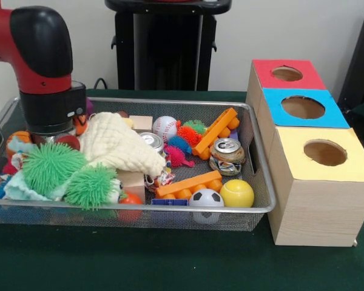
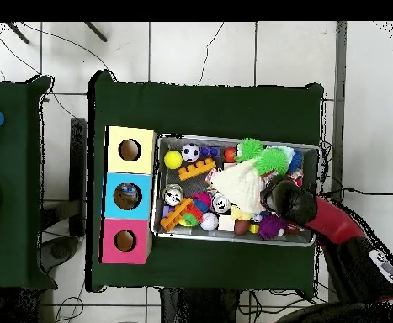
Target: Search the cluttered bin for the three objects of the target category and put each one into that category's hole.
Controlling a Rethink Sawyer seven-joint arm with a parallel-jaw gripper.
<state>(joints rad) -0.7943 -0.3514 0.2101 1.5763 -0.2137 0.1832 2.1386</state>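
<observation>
The arm [image 1: 39, 66] hangs low over one end of the wire bin [image 1: 255, 209], likely to dig through the pile there; its claw is hidden, so I cannot tell its state. A cloth [image 1: 118, 145] and green spiky toys [image 1: 70, 173] cover that end. Balls, possibly the targets, lie at the other end: a yellow ball [image 1: 236, 193] and soccer ball [image 1: 206, 198] nearest the box [image 1: 318, 200] with three open holes, just beside the bin's rim.

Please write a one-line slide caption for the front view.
Sawyer arm reaches into a cluttered wire bin beside a three-hole sorting box.
</observation>
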